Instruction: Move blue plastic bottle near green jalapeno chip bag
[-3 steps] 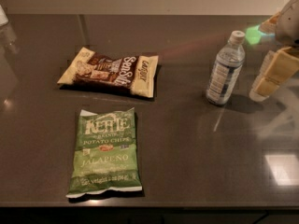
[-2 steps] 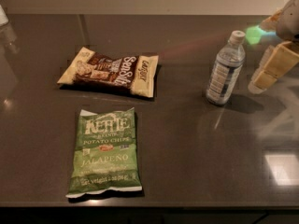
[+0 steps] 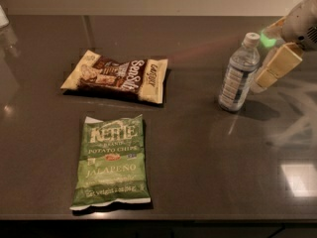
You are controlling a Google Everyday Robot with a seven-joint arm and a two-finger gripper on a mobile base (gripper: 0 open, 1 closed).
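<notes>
The blue plastic bottle point(image 3: 238, 73) stands upright on the dark table at the right, white cap on top. The green jalapeno chip bag point(image 3: 112, 162) lies flat at the front left, far from the bottle. My gripper point(image 3: 273, 69) reaches in from the upper right and sits just to the right of the bottle at its upper half, very close to it. A green light glows between the gripper's fingers beside the cap. I cannot tell whether it touches the bottle.
A brown-and-cream snack bag point(image 3: 119, 76) lies flat behind the green bag, at the left centre. The dark table point(image 3: 198, 172) has its front edge along the bottom of the view. A pale object shows at the far left edge point(image 3: 3, 19).
My gripper has moved slightly left, closer to the bottle. The bottle and both bags have not moved.
</notes>
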